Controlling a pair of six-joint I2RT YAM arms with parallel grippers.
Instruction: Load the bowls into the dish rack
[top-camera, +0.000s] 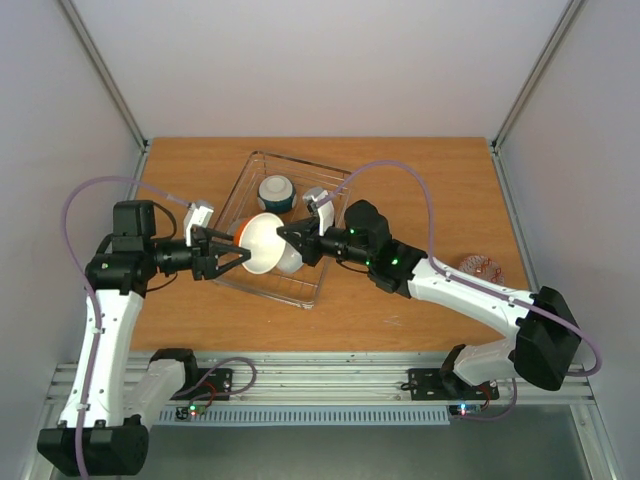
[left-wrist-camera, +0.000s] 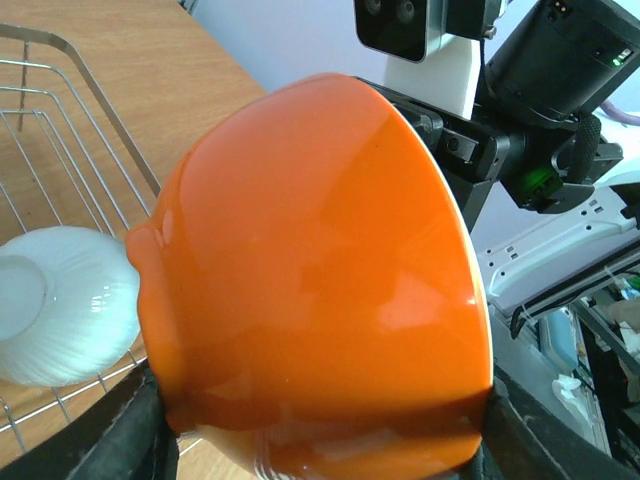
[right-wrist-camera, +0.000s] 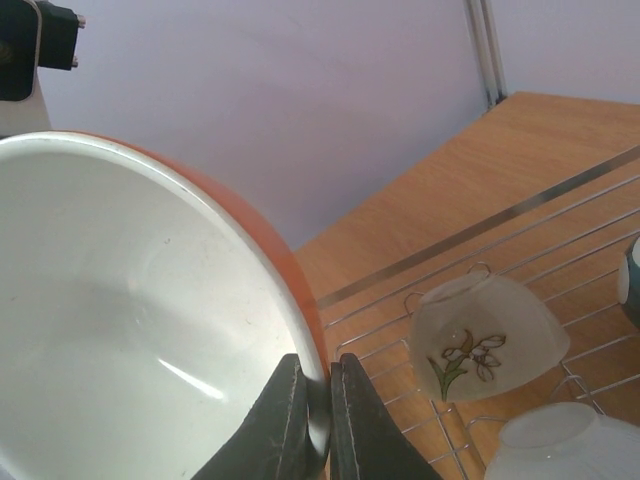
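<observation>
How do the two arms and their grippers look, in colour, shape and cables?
The left arm and right arm have white links and black joint housings. A lilac cable loops along each. The left gripper and right gripper have black tapered fingers, with a white camera mount behind. Green lights glow near the right wrist.

1. Top external: mounted high behind the arm bases, looking down over the whole counter (top-camera: 430, 190).
2. Left wrist: very near, facing the outside of the orange bowl (left-wrist-camera: 320, 280).
3. Right wrist: very near, facing its white inside; all views share this bowl.
</observation>
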